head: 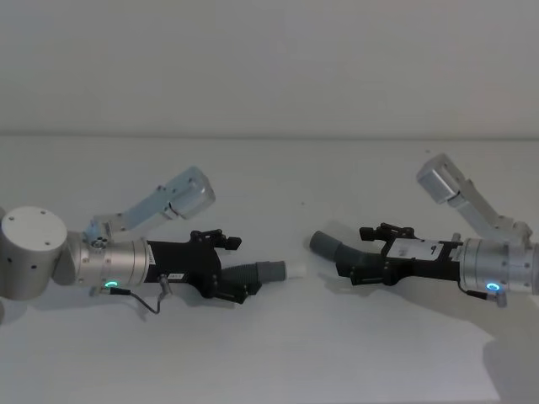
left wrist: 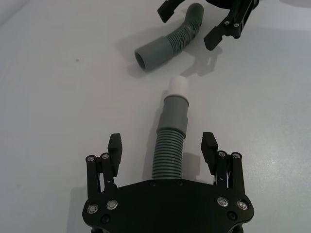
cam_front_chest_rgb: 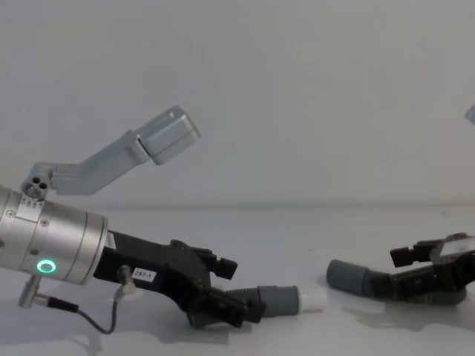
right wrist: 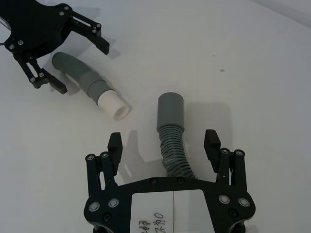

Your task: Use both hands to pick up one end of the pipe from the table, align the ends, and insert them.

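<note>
Two dark grey corrugated hose pieces lay flat on the white table [head: 269, 362], a gap between them. Noted left piece [head: 253, 275] straight, its grey cuff [head: 274, 271] ending in a white spigot [head: 296, 269] aimed at 3 o'clock. At 3 o'clock of it, right piece [head: 335, 249] bent, its plain hollow cuff [head: 322, 242] aimed at 10 o'clock. The left gripper [left wrist: 162, 145] and right gripper [right wrist: 164, 143] each straddled its own piece, fingers spread, clear of the hose.

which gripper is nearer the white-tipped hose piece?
Left. The left gripper straddles the white-tipped hose piece, jaws open on either side of it. The right gripper sits across the gap, straddling the plain hose piece instead.
</note>
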